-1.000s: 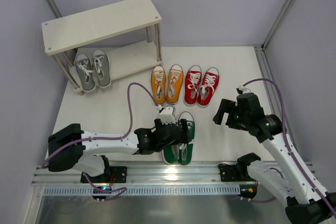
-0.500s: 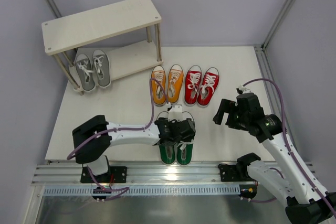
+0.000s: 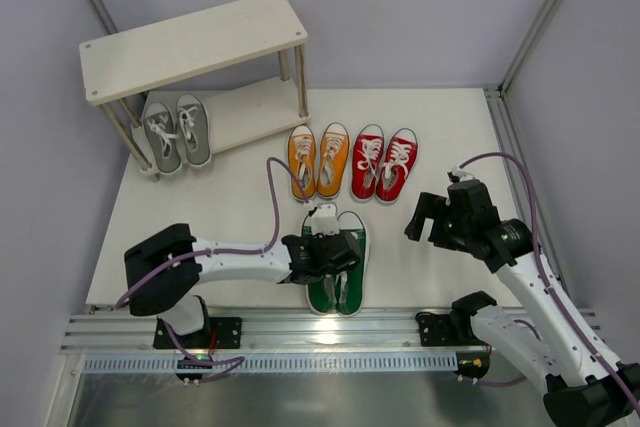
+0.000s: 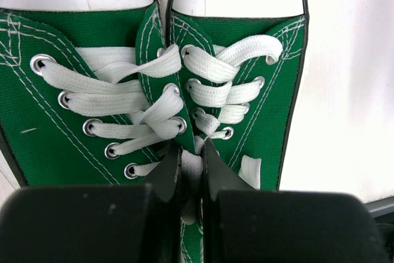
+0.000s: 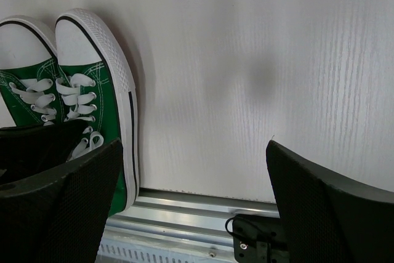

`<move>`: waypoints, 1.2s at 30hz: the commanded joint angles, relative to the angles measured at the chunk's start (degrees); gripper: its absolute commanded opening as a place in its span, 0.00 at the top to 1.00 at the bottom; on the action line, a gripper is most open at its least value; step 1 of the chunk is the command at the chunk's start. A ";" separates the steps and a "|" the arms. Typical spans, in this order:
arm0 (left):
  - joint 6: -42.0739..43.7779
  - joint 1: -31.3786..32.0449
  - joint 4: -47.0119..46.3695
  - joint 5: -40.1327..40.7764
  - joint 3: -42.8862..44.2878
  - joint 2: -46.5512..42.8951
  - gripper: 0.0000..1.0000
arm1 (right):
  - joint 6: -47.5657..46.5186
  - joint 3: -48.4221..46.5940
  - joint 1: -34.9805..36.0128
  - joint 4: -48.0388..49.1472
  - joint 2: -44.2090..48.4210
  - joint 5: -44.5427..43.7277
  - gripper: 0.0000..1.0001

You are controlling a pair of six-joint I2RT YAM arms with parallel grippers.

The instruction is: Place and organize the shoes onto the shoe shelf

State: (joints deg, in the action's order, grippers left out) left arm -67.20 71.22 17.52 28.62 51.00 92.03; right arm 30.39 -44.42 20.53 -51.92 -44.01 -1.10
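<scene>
Now my left tool [image 4: 191, 152] has come down on the green shoes [image 4: 74, 53] and pinches their inner sides, ready for the shoe shelf [image 3: 190, 47]. My right tool [image 5: 194, 146] hangs spread beside them.

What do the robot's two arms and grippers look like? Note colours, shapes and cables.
Both the left arm and right arm have white tubular links with bulky black joints. A thin purple cable loops loosely along each. The left gripper and right gripper are black, with flat, matte fingers.
</scene>
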 commanded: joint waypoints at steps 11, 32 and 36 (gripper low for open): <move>1.20 2.69 19.29 5.91 0.85 -11.33 1.00 | 0.37 -1.01 0.30 0.86 1.56 0.22 0.02; 46.17 -35.79 -11.52 2.85 9.09 -17.52 1.00 | -2.44 -7.87 0.30 -0.20 -4.24 1.37 0.02; 49.09 -42.47 -19.52 -3.30 15.34 -8.64 1.00 | -3.06 -9.53 0.30 -0.11 -7.13 1.37 0.02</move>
State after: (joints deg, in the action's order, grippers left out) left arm -25.82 31.48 16.51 29.43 58.83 81.43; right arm 28.69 -50.96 20.53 -52.36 -49.25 0.14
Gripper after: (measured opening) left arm 0.053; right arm 0.976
